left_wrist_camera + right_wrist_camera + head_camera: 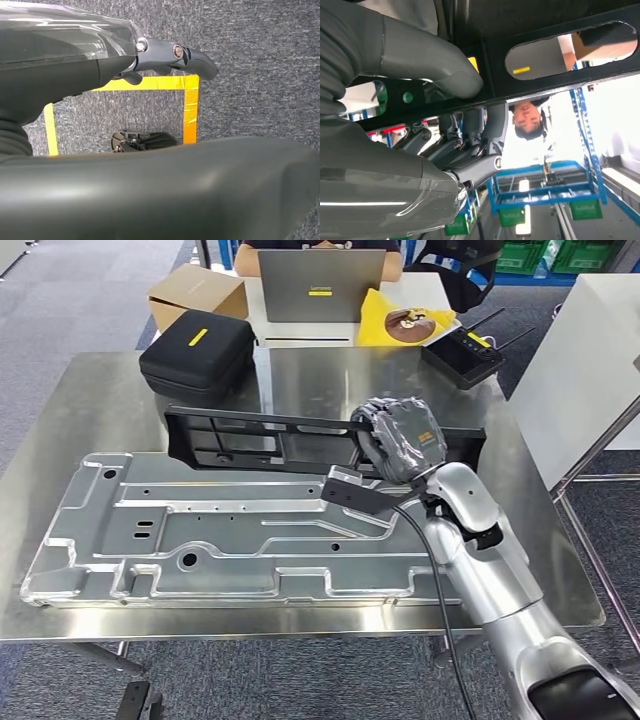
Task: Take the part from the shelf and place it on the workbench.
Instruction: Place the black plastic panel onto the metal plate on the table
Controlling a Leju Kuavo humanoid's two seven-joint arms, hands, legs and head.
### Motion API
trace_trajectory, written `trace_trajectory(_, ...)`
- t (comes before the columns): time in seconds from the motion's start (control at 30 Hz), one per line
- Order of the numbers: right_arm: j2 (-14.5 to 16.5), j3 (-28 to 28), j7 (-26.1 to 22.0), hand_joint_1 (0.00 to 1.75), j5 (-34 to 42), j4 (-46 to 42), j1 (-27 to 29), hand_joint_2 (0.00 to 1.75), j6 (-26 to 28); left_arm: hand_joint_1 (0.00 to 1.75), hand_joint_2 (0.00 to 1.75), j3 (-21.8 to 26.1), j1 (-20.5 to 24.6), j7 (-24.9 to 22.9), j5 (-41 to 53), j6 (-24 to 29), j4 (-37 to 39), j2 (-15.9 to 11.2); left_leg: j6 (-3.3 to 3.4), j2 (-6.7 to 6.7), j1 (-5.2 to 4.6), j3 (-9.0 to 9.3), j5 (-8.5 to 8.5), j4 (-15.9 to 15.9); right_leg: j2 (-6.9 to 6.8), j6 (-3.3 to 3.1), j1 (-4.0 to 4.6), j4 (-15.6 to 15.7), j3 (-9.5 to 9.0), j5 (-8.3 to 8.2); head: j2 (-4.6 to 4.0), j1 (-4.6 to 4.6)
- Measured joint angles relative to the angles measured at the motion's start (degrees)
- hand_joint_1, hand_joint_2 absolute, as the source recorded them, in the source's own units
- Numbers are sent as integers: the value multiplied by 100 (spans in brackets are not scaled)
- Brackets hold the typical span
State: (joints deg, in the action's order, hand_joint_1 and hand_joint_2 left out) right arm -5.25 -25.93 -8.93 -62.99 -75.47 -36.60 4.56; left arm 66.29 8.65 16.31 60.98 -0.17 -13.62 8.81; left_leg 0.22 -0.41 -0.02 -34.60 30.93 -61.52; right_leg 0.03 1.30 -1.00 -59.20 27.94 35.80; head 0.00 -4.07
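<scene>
Head view: I'm seeing my right hand (pixel 398 438) gripping the long black part (pixel 256 437) near its right end, thumb over one face and fingers (pixel 471 132) curling round the other; part is held up in the air, over the back edge of the big silver panel (pixel 226 530); left hand (pixel 177 54) is hanging over grey carpet w/ yellow tape (pixel 190 107), can't tell its state; person (pixel 317 250) is sitting behind a laptop (pixel 321 285).

Bright even light; glare on the steel workbench (pixel 90 390), wrist close-ups blurred.
</scene>
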Motion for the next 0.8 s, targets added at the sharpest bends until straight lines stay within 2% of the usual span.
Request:
trace_trajectory(0.27,80,101,-152,175,78,234,452,175,268,0,175,-1,-3,33,-6,17,0,11,0,0,0,0,0,0,0,0,1,0,1,0,0,-1)
trace_trajectory(0.63,140,162,-218,175,77,393,587,175,331,0,175,-7,10,114,-30,-98,0,14,0,1,0,3,0,0,1,0,1,0,-1,0,0,-2)
trace_trajectory(0.77,156,191,-246,0,70,436,600,0,395,0,175,-6,11,149,-50,-117,0,17,0,1,0,10,0,0,1,0,0,0,-7,0,0,-2)
trace_trajectory(0.8,160,202,-256,0,65,444,607,0,414,0,175,-5,10,158,-63,-107,0,17,0,1,0,13,0,0,1,0,0,0,-9,0,0,-2)
